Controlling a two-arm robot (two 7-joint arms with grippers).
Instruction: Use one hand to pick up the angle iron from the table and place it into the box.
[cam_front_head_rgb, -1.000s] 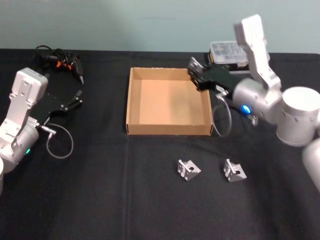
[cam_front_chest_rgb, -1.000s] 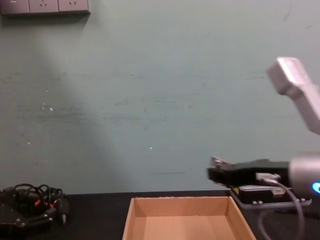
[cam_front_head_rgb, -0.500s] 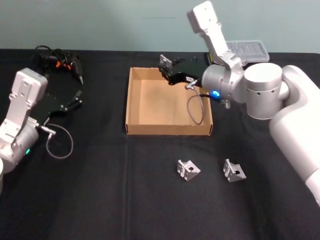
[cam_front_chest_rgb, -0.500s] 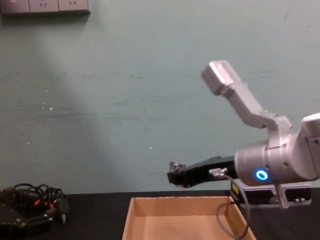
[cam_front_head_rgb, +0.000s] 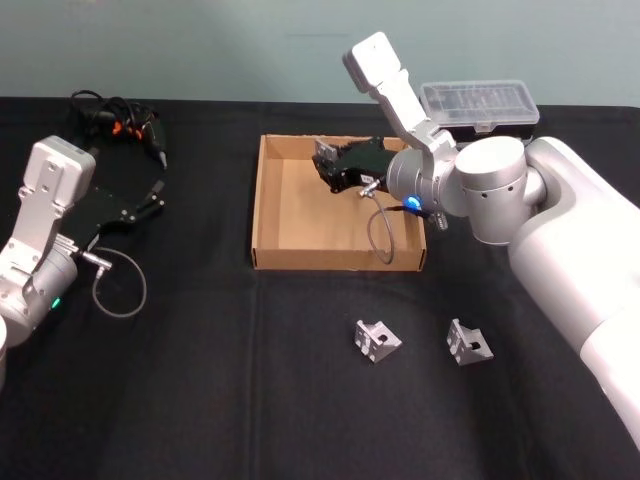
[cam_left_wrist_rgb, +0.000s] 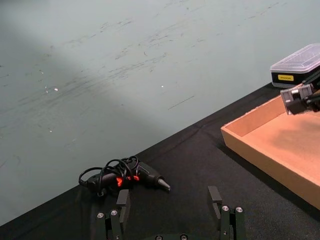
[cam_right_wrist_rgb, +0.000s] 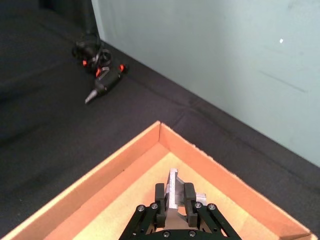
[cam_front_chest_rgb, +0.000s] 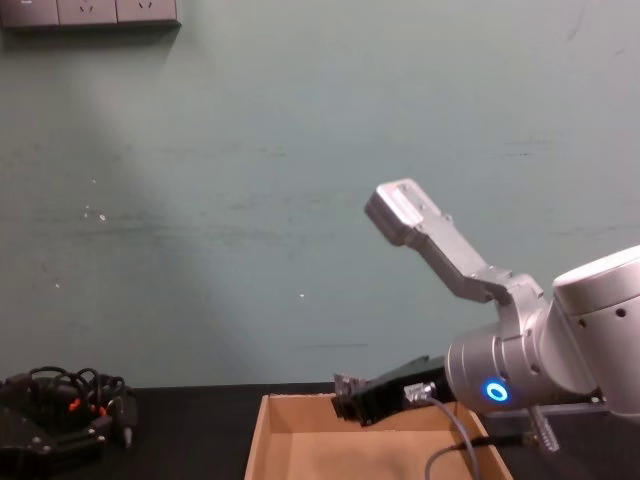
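Observation:
My right gripper (cam_front_head_rgb: 328, 161) is shut on a silver angle iron (cam_right_wrist_rgb: 172, 186) and holds it just above the far part of the tan cardboard box (cam_front_head_rgb: 335, 259). In the chest view the gripper (cam_front_chest_rgb: 346, 392) hovers level with the box's back wall (cam_front_chest_rgb: 300, 405). Two more angle irons (cam_front_head_rgb: 377, 340) (cam_front_head_rgb: 468, 342) lie on the black table (cam_front_head_rgb: 200, 380) in front of the box. My left gripper (cam_front_head_rgb: 156, 199) is parked at the far left, open and holding nothing, its fingers (cam_left_wrist_rgb: 122, 200) wide apart.
A black plastic case with a clear lid (cam_front_head_rgb: 478, 102) stands behind the box's right far corner. A black tool with tangled cables (cam_front_head_rgb: 120, 120) lies at the back left. A loose cable loop (cam_front_head_rgb: 120, 285) rests by the left arm.
The right arm has swung to the left with the angle iron, from the box's far right corner to over the box's far middle, and has dipped lower. The left arm is unmoved.

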